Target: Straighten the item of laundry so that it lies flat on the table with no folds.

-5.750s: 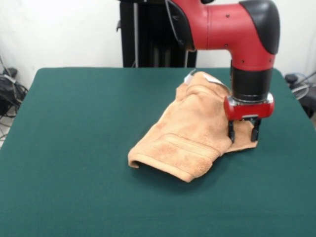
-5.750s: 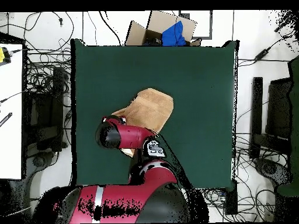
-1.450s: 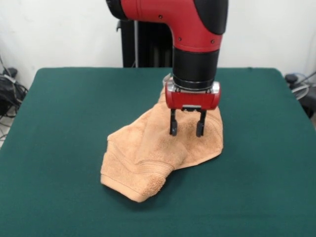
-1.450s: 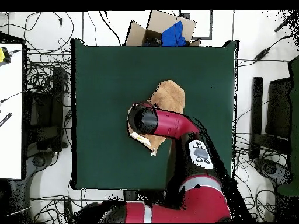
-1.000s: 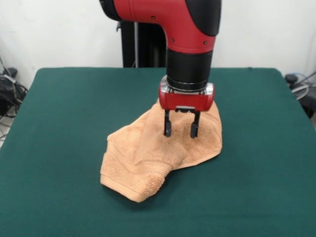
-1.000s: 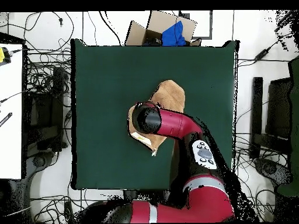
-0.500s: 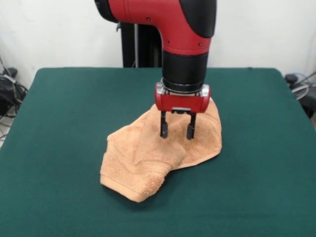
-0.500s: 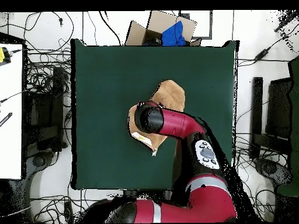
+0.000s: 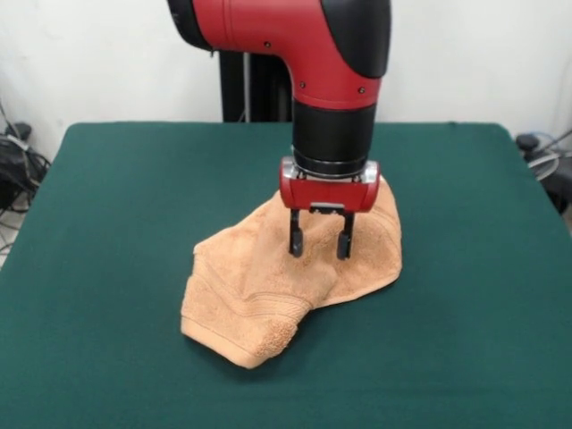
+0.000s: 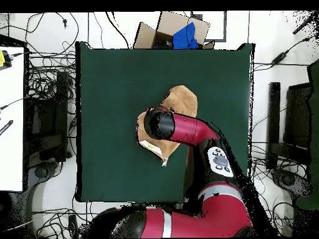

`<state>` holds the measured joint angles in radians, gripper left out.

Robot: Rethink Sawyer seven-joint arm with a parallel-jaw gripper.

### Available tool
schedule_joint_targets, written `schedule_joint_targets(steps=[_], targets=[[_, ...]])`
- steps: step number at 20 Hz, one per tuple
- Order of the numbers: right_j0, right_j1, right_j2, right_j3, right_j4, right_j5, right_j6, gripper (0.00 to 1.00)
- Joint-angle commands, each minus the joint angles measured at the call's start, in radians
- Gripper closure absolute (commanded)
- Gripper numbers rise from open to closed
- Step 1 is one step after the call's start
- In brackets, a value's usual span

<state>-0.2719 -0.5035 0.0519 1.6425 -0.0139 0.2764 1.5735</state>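
The orange-tan towel point(image 9: 268, 281) lies crumpled and folded over itself near the middle of the dark green table point(image 9: 116, 223), with a thick rolled fold at its near left end. My gripper point(image 9: 318, 248) hangs open just above the towel's middle, fingers pointing down, holding nothing. In the overhead view the towel point(image 10: 183, 101) shows partly under the red arm, and the arm's wrist point(image 10: 160, 124) hides the gripper.
A cardboard box with something blue in it point(image 10: 177, 32) stands off the table's far edge in the overhead view. Cables and equipment lie on the floor around the table. The robot's black pedestal point(image 9: 255, 85) stands behind the table.
The arm has moved from the towel's right edge to over its middle, and the towel has shifted left and bunched up. In the last half second the gripper barely moved.
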Motion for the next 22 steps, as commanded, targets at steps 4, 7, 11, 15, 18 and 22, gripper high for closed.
schedule_joint_targets(steps=[4, 7, 11, 15, 18, 22], targets=[[0.007, 0.030, 0.015, -0.080, -0.016, 0.156, 0.078, 0.00], [0.005, 0.029, 0.017, -0.089, -0.018, 0.169, 0.079, 0.00], [0.003, 0.025, 0.018, -0.099, -0.018, 0.182, 0.084, 0.00], [-0.005, 0.040, 0.025, -0.124, -0.021, 0.189, 0.075, 0.00], [-0.016, 0.058, 0.031, -0.151, -0.025, 0.193, 0.061, 0.00], [-0.021, 0.070, 0.033, -0.179, -0.026, 0.207, 0.054, 0.00]])
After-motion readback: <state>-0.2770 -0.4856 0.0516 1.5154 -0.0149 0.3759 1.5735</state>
